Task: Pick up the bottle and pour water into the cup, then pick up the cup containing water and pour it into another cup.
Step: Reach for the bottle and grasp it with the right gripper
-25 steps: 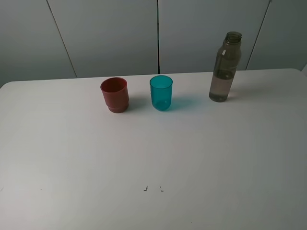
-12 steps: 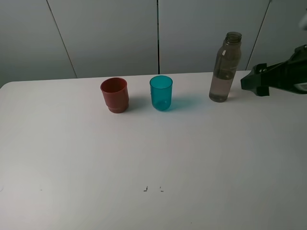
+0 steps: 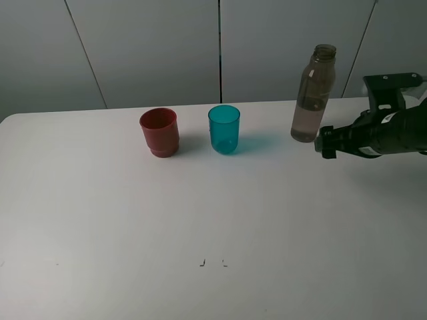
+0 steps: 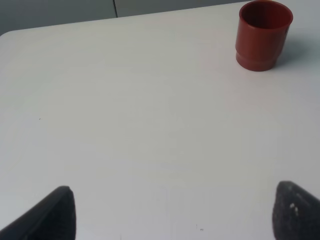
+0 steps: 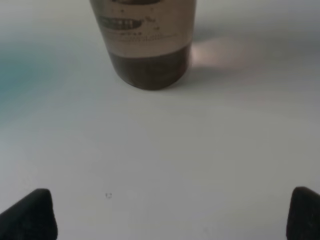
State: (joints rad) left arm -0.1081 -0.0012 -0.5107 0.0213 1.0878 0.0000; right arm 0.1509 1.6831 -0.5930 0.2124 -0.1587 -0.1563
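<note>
From the high view, three things stand in a row along the far side of the table (image 3: pixel 200 220): the red cup (image 3: pixel 159 132) on the left, the teal cup (image 3: pixel 224 129) near it, and the bottle (image 3: pixel 312 93) well apart to the right. All three are upright, and the bottle is uncapped with liquid in its lower part. The right hand (image 3: pixel 325 142) reaches in from the right edge, slanting down, with its tip just beside the bottle's base. I cannot tell from this view whether it touches. The slanting approach suits a grip around the bottle's body, which would leave the neck free for pouring. The left arm is out of sight here.

In the left wrist view, the left hand (image 4: pixel 175 215) sits spread wide, its two dark fingertips (image 4: pixel 57 212) at the outer corners with bare table between them. The red cup stands far ahead and off to one side. This hand seems parked, waiting for the later cup-to-cup pour.

In the right wrist view, the bottle's base fills the middle ahead, standing on the table. The fingertips (image 5: pixel 30 215) are set wide at either edge, holding nothing, with clear table between them and the bottle. The bottle sits roughly centred in that gap, so a straight advance looks enough to bracket it. The task has barely begun, and the grasp is not yet made.
</note>
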